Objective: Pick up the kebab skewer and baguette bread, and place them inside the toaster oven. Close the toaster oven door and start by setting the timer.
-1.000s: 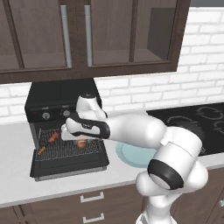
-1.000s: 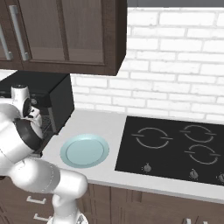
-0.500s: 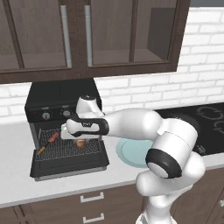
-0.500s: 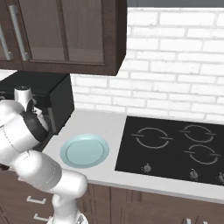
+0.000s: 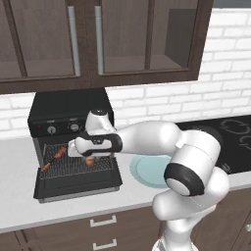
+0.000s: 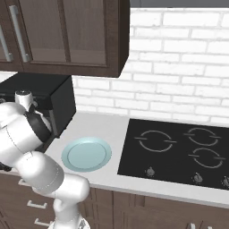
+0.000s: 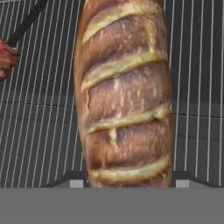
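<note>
The baguette [image 7: 124, 94] lay lengthwise between the hand's [image 7: 127, 183] 2 fingertips, over the wire rack [image 7: 39, 131], its golden crust crossed by pale slashes. The tips [image 7: 75, 181] stood just beside the loaf on either side; I could not tell whether they pressed it or stood free of it, nor whether the loaf rested on the wires. In the left base view the loaf [image 5: 90, 160] showed as a small brown lump under the hand [image 5: 86, 156], above the rack [image 5: 73, 166] at the oven's mouth. The skewer [image 5: 54, 159] lay tilted on the rack's left part, apart from the loaf; its reddish end [image 7: 6, 57] showed at the hand view's left edge. The oven [image 5: 68, 117] stood black on the worktop [image 5: 14, 206], door [image 5: 78, 184] dropped open and flat, knobs [image 5: 74, 127] above the opening. A pale blue plate [image 5: 149, 171] lay on the worktop just right of the door, and a cooktop [image 6: 179, 150] farther right.
</note>
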